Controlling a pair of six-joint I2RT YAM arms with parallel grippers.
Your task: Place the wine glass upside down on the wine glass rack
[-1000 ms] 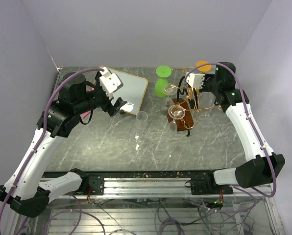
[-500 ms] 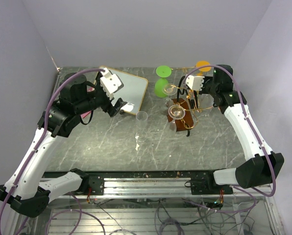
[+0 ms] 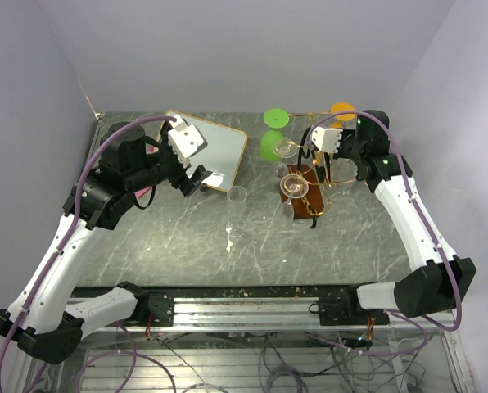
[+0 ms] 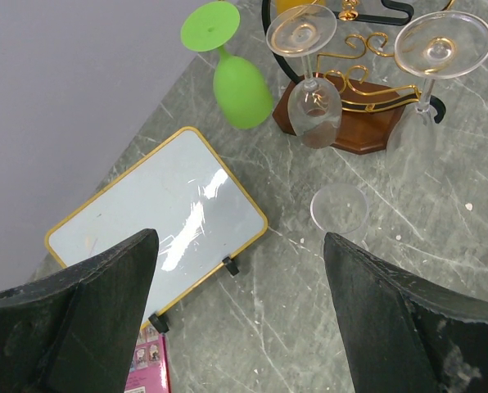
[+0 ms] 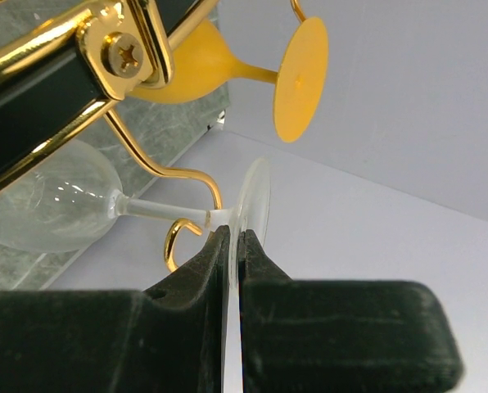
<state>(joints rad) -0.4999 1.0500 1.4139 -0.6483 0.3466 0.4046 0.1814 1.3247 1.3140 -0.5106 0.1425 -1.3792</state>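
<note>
The wine glass rack [image 3: 308, 187] is a gold wire stand on a dark brown base [image 4: 360, 123] at the back right. My right gripper [image 5: 233, 239] is shut on the foot of a clear wine glass [image 5: 259, 201]. The glass's stem lies in a curled gold arm [image 5: 169, 170] of the rack and its bowl [image 5: 51, 205] points away. In the top view the right gripper [image 3: 324, 166] is right at the rack. My left gripper [image 4: 240, 246] is open and empty, high above the table near the white board; it also shows in the top view [image 3: 196, 180].
A green glass [image 4: 240, 82], an orange glass [image 5: 228, 61] and two clear glasses [image 4: 314, 98] [image 4: 440, 49] hang on the rack. A small clear cup [image 4: 340, 209] stands on the table. A white framed board [image 4: 158, 205] leans at the back left, with a pink booklet [image 4: 154, 368] beside it.
The right arm has moved slightly down, with the glass still in its grip. The left arm has barely moved.
</note>
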